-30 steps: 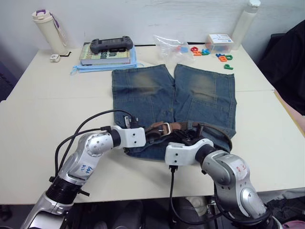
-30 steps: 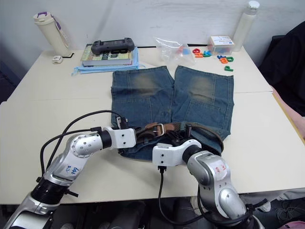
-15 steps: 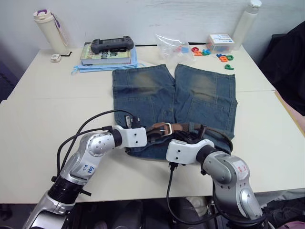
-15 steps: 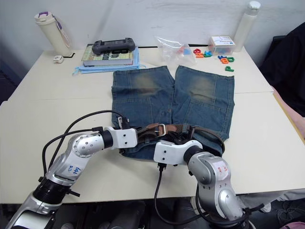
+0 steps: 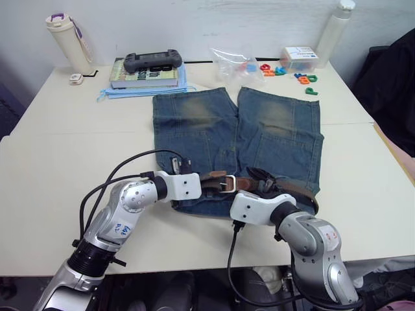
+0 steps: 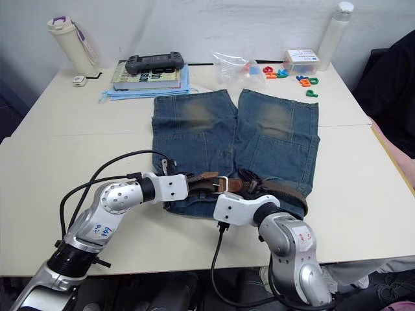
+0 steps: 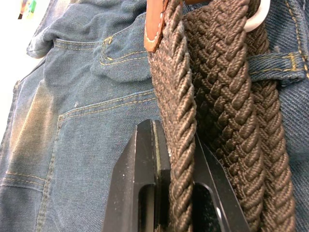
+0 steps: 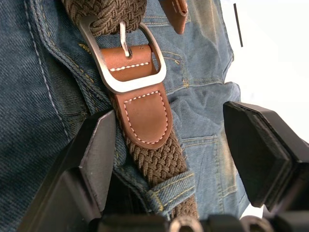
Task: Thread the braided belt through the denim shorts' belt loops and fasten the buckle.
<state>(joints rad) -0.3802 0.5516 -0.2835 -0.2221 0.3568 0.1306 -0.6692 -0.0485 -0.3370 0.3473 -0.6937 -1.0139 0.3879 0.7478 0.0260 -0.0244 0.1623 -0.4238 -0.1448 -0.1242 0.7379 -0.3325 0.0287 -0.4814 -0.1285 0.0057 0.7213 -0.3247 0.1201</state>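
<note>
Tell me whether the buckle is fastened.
Not fastened: in the right wrist view the tan leather shows bare inside the buckle, its prong lying across the frame.

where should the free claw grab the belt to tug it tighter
Best on the tan leather tab just behind the buckle, closing across the strap's width. The right claw is open and already straddles it from the waistband side. The tab lies flat on the denim shorts and looks stiffer than the braid. The left claw pinches the braided belt edgewise.
</note>
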